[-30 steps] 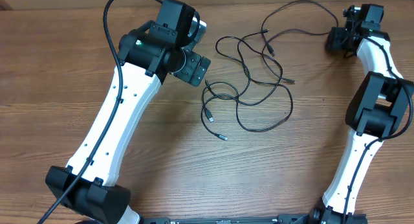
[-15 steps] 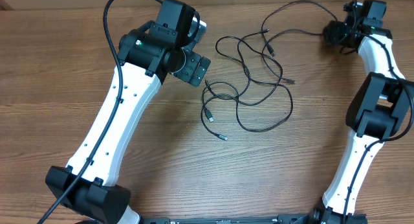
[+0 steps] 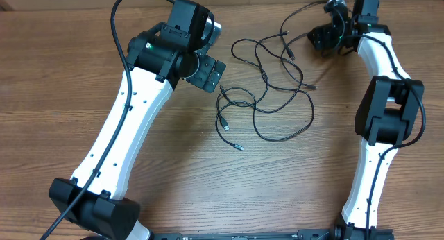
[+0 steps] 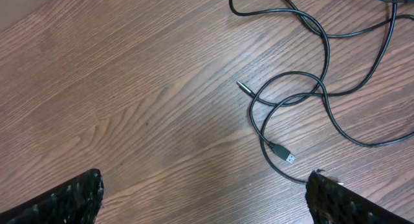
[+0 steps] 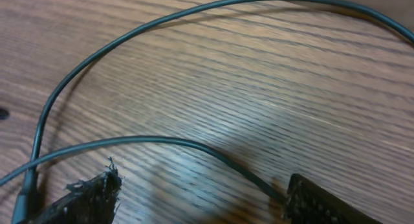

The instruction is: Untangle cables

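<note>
Nothing readable is showing up anywhere: no lettering is coming through on the cables [image 4: 284, 155], the arms [image 3: 132, 122] or the wooden table [image 3: 208, 191].

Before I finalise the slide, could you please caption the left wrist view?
Open left gripper hovers above the wooden table beside loosely tangled black cables, one plug nearby.

- Overhead: bright, even light; only faint, soft shadows on the bench [image 3: 277, 177].
- Left wrist: sharp, with a pale sheen toward 8 o'clock.
- Right wrist: blurred throughout; the cables [image 5: 149, 140] are soft-edged, with glare toward 6 o'clock.
</note>
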Available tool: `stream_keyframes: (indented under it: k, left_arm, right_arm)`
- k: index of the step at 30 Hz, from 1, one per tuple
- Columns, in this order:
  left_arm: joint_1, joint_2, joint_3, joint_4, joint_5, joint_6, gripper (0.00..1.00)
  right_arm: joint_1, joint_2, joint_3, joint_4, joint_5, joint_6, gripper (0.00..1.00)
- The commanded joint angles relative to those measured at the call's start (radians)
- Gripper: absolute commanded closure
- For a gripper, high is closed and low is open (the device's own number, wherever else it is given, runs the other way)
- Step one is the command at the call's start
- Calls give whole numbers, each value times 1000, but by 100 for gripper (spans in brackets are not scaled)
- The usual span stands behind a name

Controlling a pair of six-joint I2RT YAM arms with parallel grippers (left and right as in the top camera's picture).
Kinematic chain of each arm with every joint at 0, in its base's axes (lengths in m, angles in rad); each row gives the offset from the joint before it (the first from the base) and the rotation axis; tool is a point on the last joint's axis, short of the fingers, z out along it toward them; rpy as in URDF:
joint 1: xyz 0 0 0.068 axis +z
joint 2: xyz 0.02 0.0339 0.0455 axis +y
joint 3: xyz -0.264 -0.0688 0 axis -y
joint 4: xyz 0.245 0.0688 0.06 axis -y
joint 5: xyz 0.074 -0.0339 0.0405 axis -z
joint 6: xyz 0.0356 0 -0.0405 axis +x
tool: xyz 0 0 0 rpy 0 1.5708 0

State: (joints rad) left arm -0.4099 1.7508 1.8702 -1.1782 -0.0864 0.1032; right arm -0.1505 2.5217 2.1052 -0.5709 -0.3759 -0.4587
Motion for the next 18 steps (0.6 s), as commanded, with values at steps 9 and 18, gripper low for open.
stream_keyframes:
  k: [9, 18]
  left_arm:
    - [5, 3, -2, 4, 9, -14, 1]
    - [5, 3, -2, 4, 9, -14, 0]
  right_arm:
    - [-16, -51, -10, -69, -24, -363, 16]
    - [-16, -51, -10, -46, -102, -455, 17]
